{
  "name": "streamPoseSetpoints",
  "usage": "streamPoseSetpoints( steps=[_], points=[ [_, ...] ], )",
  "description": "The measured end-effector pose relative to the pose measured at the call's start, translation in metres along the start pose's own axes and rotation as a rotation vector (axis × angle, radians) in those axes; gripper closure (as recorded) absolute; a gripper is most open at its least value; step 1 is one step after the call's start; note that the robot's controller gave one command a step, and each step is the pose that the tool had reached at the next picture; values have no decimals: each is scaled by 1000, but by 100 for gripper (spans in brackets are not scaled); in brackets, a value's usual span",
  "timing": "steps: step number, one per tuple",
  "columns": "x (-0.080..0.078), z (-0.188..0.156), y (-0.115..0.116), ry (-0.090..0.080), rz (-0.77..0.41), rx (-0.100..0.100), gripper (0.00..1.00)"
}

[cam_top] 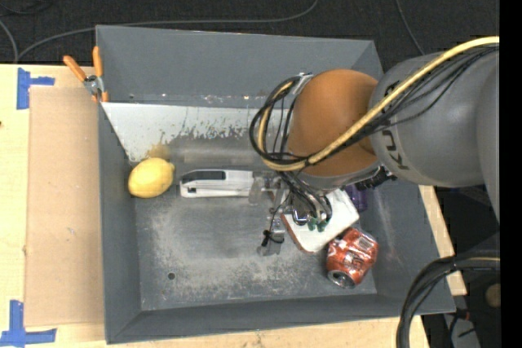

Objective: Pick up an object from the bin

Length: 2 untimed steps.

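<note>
Hovering left of the red can (351, 255), my claw (272, 239) sits at the white pack's (320, 236) left edge; I cannot tell its opening.

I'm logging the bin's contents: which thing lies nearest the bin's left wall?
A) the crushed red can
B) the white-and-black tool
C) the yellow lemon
C: the yellow lemon lies at the far left of the bin, with the white-and-black tool to its right and the crushed red can near the right wall.

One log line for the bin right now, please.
gripper low, centre-right of bin | nearest: white flat item, white-and-black stapler-like tool | red crushed can lower right | yellow lemon left | grasp: cannot tell
</note>
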State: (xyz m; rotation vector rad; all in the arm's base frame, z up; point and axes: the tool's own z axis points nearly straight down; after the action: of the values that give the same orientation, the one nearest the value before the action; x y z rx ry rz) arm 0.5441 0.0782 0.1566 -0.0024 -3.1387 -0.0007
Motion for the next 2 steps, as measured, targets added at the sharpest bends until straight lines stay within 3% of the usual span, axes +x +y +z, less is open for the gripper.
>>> streamPoseSetpoints(
  steps=[1, 2],
  points=[
    [-80, 79, 5, -16, -100, -2, 0],
    [-77, 17, 34, -9, -33, -1, 0]
  ],
)
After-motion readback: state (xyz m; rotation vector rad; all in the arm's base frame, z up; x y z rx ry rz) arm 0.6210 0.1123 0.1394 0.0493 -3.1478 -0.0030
